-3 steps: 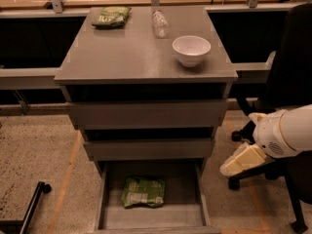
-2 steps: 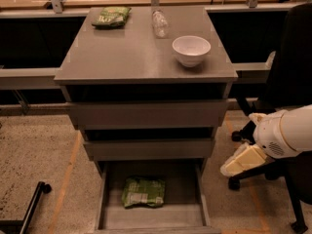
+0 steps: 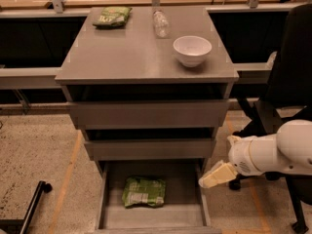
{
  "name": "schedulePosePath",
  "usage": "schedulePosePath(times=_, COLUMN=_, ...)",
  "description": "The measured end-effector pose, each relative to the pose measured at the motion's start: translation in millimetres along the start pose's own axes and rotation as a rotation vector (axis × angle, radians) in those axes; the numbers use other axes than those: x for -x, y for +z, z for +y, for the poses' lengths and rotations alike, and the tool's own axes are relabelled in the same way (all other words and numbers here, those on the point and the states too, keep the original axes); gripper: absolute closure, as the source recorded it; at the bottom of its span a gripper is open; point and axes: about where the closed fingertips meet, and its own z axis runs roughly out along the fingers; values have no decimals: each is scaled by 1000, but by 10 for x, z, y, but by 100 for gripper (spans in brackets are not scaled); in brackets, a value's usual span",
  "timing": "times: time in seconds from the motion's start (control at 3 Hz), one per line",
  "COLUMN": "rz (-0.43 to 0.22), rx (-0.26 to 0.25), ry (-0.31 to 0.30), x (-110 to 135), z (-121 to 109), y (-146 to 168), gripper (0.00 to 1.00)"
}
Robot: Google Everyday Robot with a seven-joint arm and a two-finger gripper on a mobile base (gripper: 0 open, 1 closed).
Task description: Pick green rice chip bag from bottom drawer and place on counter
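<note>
The green rice chip bag [image 3: 143, 192] lies flat on the floor of the open bottom drawer [image 3: 190, 213], left of its middle, label panel up. The counter [image 3: 131, 57] is the grey slab on top of the drawer unit. My gripper [image 3: 214, 175] hangs at the end of the white arm, just right of the drawer's right wall and above it, pointing left and down. It is apart from the bag and holds nothing.
On the counter stand a white bowl [image 3: 192, 49], a clear plastic bottle [image 3: 160, 23] and a darker green bag [image 3: 112, 16]. Two closed drawer fronts [image 3: 146, 115] sit above the open drawer. A black chair [image 3: 287, 82] is at the right, a black caster leg [image 3: 29, 206] at the lower left.
</note>
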Motion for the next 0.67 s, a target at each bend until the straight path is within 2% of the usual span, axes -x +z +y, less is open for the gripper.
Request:
schedulePosePath(times=0.33, rz=-9, rx=102, ry=78, x=-158, z=40, y=562, gripper=0)
schedulePosePath(times=0.67, rz=-5, rx=115, ry=97, x=-242, z=69, y=663, gripper=0)
